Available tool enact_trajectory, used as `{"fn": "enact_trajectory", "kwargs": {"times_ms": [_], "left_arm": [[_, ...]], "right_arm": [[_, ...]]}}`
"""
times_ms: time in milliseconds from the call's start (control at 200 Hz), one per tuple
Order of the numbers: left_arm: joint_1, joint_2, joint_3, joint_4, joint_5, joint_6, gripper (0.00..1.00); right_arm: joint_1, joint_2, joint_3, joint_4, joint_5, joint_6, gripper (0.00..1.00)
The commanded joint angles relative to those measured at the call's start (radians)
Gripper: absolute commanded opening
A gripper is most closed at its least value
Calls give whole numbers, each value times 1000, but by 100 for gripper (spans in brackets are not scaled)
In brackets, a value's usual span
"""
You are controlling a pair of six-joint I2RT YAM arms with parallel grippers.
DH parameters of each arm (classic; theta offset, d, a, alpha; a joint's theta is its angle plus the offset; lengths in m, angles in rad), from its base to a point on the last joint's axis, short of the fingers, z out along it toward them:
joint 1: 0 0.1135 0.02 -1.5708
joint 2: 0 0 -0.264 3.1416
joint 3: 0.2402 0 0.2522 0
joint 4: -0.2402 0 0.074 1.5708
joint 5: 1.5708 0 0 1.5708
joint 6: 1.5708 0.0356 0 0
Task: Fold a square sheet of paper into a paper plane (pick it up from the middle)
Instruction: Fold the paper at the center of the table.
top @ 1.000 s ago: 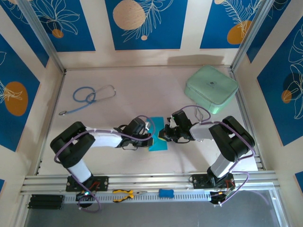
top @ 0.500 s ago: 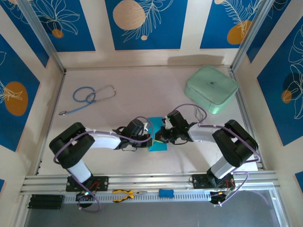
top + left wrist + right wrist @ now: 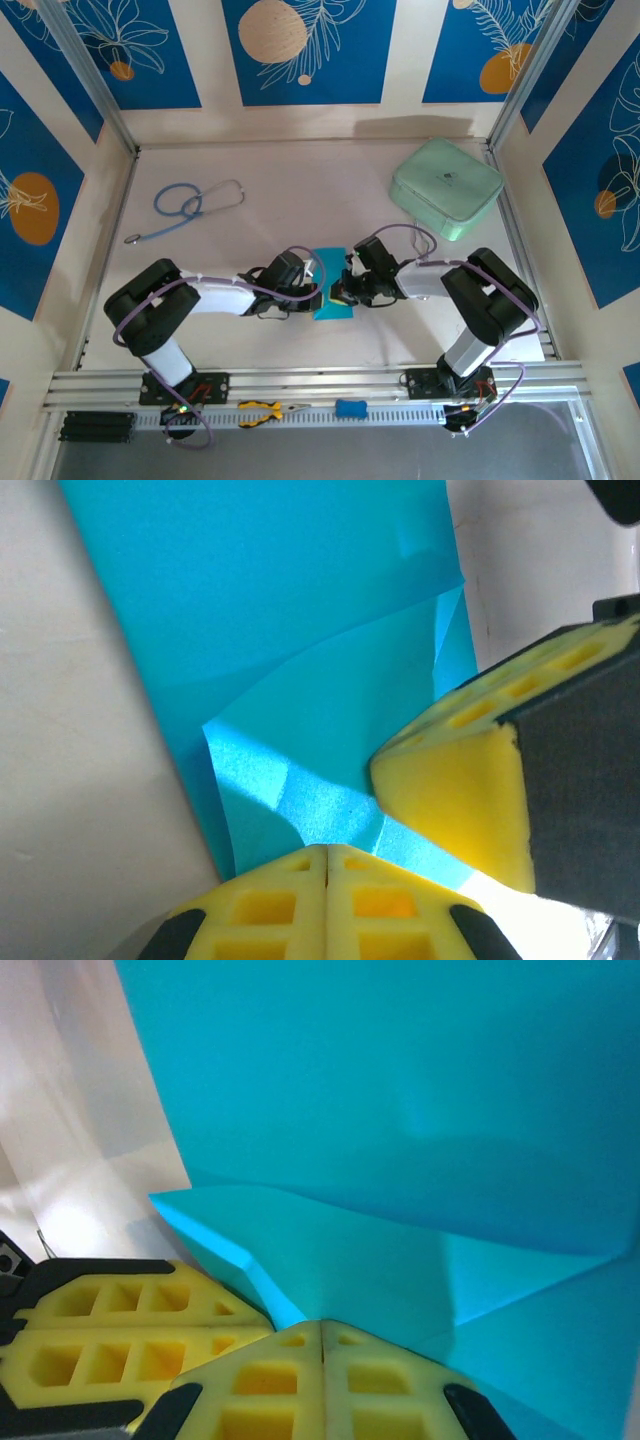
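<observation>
Left gripper (image 3: 326,865), at the sheet's 9 o'clock: pads pressed together on a raised flap of the square sheet of paper (image 3: 300,630). Right gripper (image 3: 321,1332), over the middle: closed, pressing along the paper's fold. The sheet lies mid-table, creased; no nose or wings yet, so folding looks early. Versus 1 s ago, the right gripper has edged in from 3 o'clock.

The square sheet of paper (image 3: 333,308) lies under the fingertips: left gripper (image 3: 320,293) on its left edge, right gripper (image 3: 342,292) over its middle, just beside each other.
</observation>
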Motion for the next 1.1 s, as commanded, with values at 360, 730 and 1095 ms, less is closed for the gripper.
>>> {"fn": "enact_trajectory", "kwargs": {"times_ms": [360, 730, 1095], "left_arm": [[0, 50, -32, -96, -10, 20, 3], [0, 45, -21, -118, -16, 30, 3], [0, 25, 2, -139, -7, 44, 3]], "right_arm": [[-182, -48, -1, -76, 14, -32, 0], [-121, -102, 20, -67, -18, -75, 1], [-173, -3, -16, -37, 6, -65, 0]]}}
